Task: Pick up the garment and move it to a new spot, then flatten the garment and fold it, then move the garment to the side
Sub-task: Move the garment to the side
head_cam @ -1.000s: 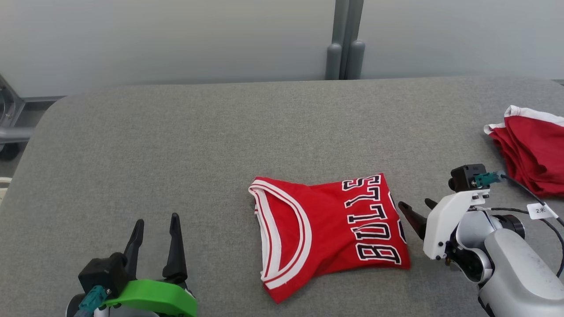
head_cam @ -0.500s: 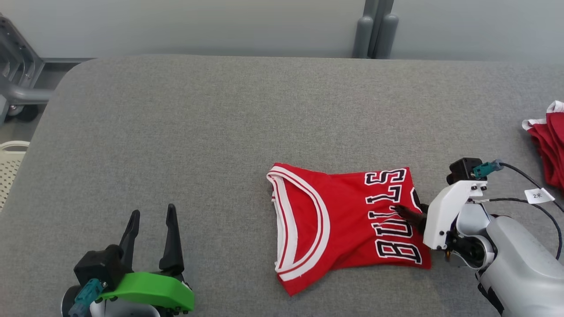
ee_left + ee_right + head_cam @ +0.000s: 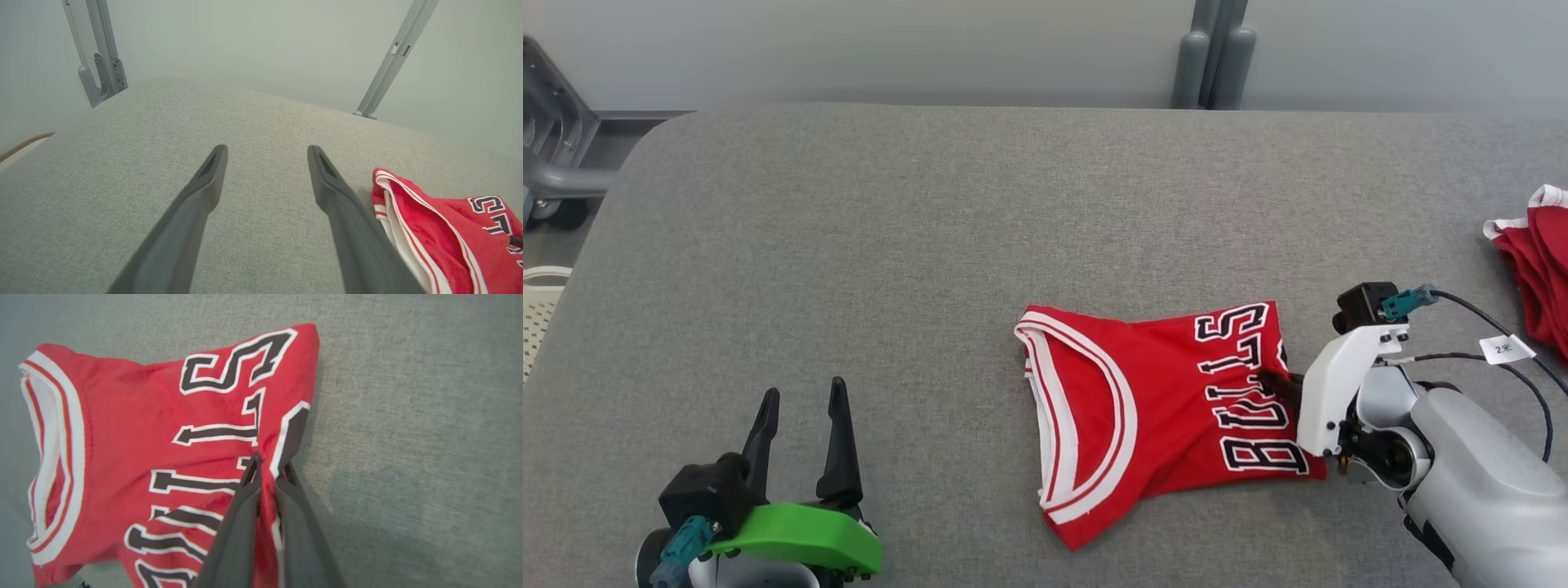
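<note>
Bulls jersey (image 3: pixel 1160 408), red and folded, lies on the grey padded table (image 3: pixel 890 245), toward 5 o'clock from its centre. The right arm (image 3: pixel 1462 465) reaches in low from 4 o'clock toward the lettered edge. A second ago its fingers stood spread just off that edge; now the right gripper (image 3: pixel 267 467) pinches a ridge of red fabric there. The left gripper (image 3: pixel 803 392) rests at 7 o'clock, fingers spread, apart from the jersey.

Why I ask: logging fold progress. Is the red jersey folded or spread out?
Folded: the red jersey lies as a compact block, its black print cut off at the doubled edge.
</note>
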